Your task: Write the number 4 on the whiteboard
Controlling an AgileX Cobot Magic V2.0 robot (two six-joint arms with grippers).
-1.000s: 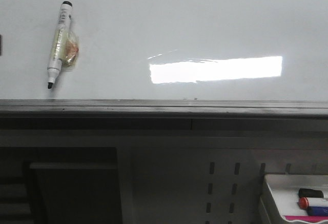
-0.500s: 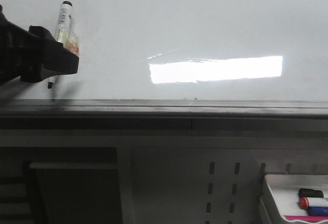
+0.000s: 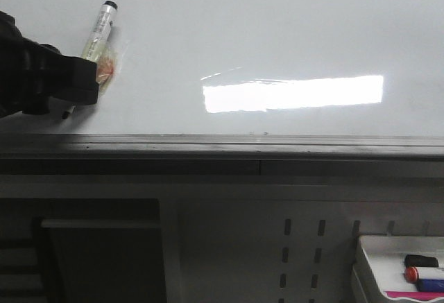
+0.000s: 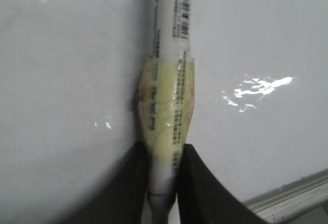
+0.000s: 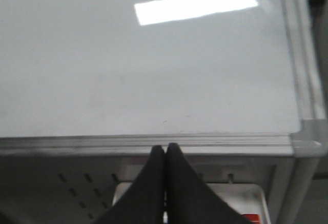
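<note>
The large glossy white whiteboard (image 3: 277,32) with its grey metal edge rail lies flat, no stroke drawn on it. At its left, the black left gripper (image 4: 163,183) is clamped on a white tape-wrapped marker (image 4: 169,80). The black right gripper (image 5: 165,175), fingers pressed together and holding nothing, hangs over the board's near rail above a small white tray of markers (image 3: 378,265).

We read this as lab or workshop robot bench, not home. Large glossy whiteboard (image 3: 277,39) lies flat as work surface, grey metal edge rail (image 3: 222,143) along near side. Below rail we see grey metal panel (image 3: 302,254) punched with rows of slots, like industrial shelving. Right of that panel, small white tray (image 3: 368,261) holds spare markers (image 3: 423,274). Left below rail, dark frame or shelf, too dim for us to identify.
</note>
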